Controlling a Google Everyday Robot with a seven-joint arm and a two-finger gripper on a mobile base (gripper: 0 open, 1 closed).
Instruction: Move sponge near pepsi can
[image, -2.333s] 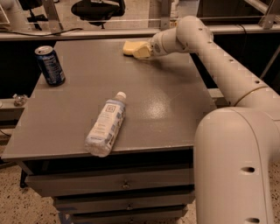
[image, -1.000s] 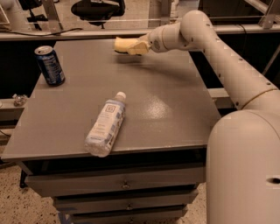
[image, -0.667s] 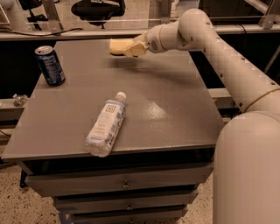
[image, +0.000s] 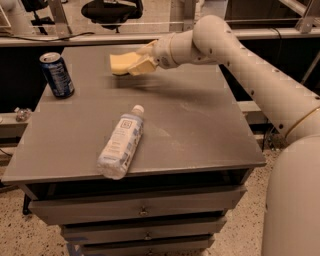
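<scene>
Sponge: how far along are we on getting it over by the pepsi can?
Done: the sponge is grasped, the gripper jaws shut on it, held above the rear of the table with its shadow beneath. In hand: the carry; a gap separates it from the pepsi can at the left rear. Left: cross that gap and set it down beside the can. The water bottle lies further forward, off that path.

Cream-white arm (image: 250, 65) — rounded joints, dark screw dots — cream gripper (image: 134, 62) on the sponge (image: 119, 63) over the table (image: 190, 130).
</scene>
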